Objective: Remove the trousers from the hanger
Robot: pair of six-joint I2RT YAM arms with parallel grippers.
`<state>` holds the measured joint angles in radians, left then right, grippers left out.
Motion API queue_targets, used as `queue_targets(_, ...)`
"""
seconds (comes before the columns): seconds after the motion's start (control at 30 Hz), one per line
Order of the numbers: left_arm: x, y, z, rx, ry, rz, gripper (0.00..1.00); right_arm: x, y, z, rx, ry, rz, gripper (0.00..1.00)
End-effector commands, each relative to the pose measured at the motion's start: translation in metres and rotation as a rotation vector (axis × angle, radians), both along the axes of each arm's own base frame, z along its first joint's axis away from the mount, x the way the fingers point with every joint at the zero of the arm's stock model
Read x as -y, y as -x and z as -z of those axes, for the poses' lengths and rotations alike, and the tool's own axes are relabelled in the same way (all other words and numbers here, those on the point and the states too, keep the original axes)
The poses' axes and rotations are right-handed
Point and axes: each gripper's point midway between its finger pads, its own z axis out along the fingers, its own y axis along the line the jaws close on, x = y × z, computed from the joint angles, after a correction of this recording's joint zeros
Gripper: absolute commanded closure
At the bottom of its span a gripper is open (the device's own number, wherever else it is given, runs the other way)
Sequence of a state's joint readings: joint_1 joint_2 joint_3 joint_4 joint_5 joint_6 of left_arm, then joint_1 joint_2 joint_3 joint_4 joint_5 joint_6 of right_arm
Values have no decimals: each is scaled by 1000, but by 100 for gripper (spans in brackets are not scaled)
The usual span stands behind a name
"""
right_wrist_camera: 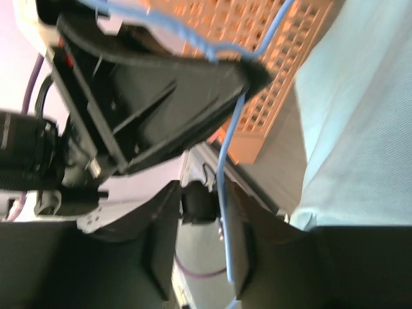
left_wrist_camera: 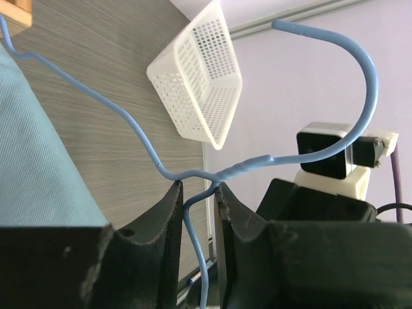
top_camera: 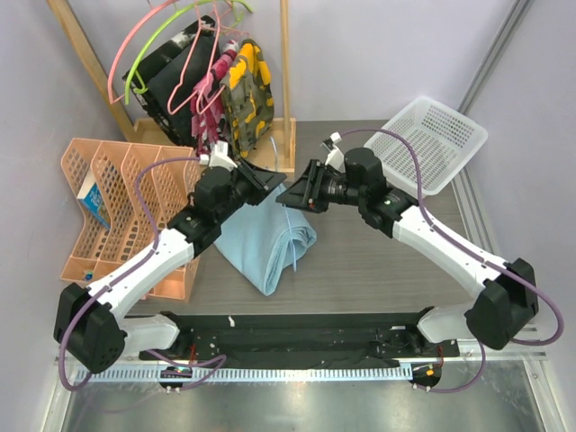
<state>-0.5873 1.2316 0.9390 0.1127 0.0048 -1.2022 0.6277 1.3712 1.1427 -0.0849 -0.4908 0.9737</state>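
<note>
Item: plain light sky-blue cloth trousers [top_camera: 265,243], folded. They lie on the grey wood-grain counter [top_camera: 378,261] at its middle, between the two arms and directly below both pincers. The folded end points toward the near edge.

Thin light-blue wire hanger [left_wrist_camera: 251,165]: it is raised above the trousers, with the hook curving upward and one shoulder wire sloping down beside the cloth. Whether the lower bar passes through the cloth cannot be determined.

Left pincer [left_wrist_camera: 198,188]: the jaws are drawn together on the hanger wire just below the twisted neck. The right wrist view confirms the tips meeting on the wire.

Right pincer [right_wrist_camera: 205,187]: the jaws stand apart, just beside the left pincer. A length of the hanger wire runs down between the fingers [right_wrist_camera: 241,244], close to one of them. Contact is not evident.

Surroundings:
- A white perforated plastic basket [top_camera: 441,144] sits at the far right of the counter, well apart from the trousers.
- An orange lattice file rack [top_camera: 117,198] stands at the left.
- A wooden frame [top_camera: 288,108] at the far edge carries pink wire hangers [top_camera: 148,36], a lime-green hanger [top_camera: 157,49], a yellow-camouflage garment [top_camera: 247,90] and a black garment [top_camera: 175,85].
</note>
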Motion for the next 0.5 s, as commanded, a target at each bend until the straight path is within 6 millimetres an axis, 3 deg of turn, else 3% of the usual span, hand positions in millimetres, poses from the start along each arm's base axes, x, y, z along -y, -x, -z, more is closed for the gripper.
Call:
queue_targets(0.0, -13, 11, -74, 167, 115, -22, 100, 2, 61, -34, 67, -48, -206, 55)
queue_targets(0.17, -21, 20, -87, 186, 129, -37, 100, 2, 73, -29, 62, -44, -215, 59)
queue_targets(0.33, -25, 27, -91, 190, 130, -42, 100, -17, 75, -46, 86, -110, -240, 60)
queue_targets(0.37, -25, 29, -92, 191, 132, -39, 100, -22, 74, -42, 77, -103, -243, 60)
queue_targets(0.47, -25, 33, -92, 188, 139, -38, 100, -28, 72, -41, 77, -97, -238, 75)
